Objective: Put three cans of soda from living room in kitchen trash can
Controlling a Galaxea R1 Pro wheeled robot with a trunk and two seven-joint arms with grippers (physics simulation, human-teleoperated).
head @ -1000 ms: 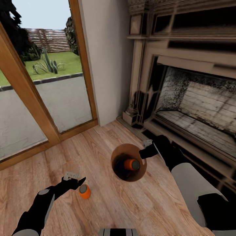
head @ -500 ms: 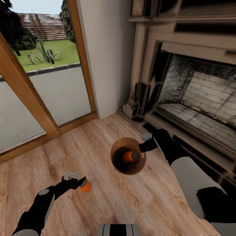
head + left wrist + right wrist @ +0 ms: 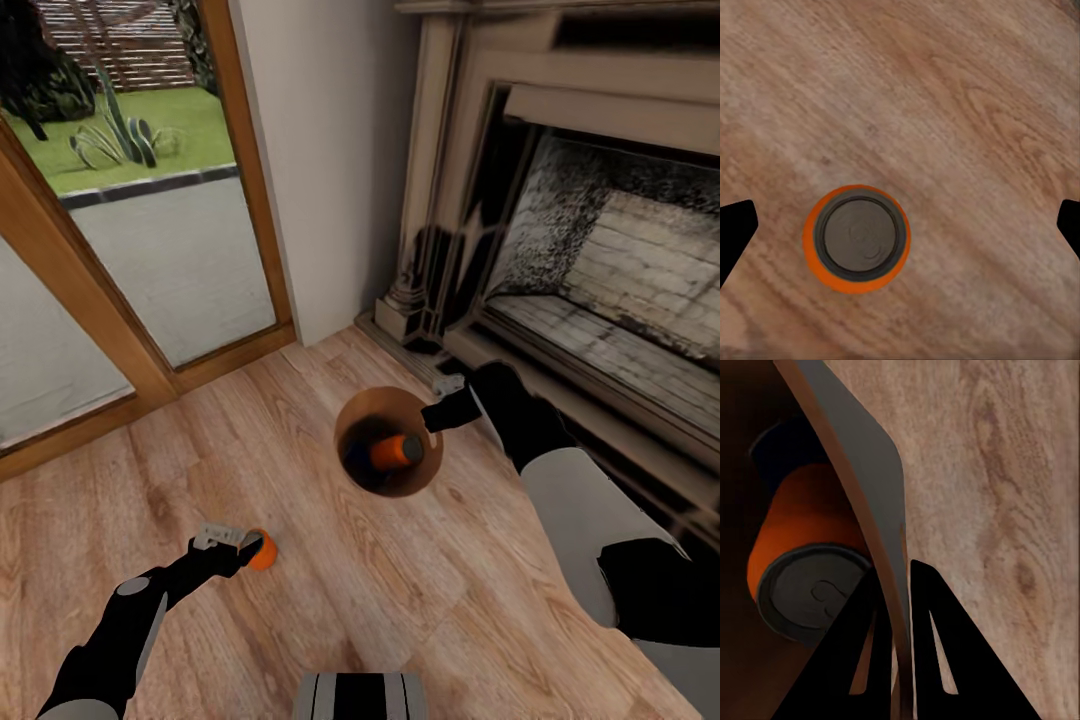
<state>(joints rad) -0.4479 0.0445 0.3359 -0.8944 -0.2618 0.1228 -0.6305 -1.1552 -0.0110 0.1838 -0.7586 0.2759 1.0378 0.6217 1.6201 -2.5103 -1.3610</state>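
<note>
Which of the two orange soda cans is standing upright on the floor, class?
The orange can by the left gripper stands upright on the wood floor. The other orange can lies tipped inside the trash can.

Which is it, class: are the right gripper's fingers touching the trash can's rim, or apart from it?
Touching. In the right wrist view the two dark fingers close on either side of the thin rim of the trash can, pinching the wall with no gap showing.
</note>
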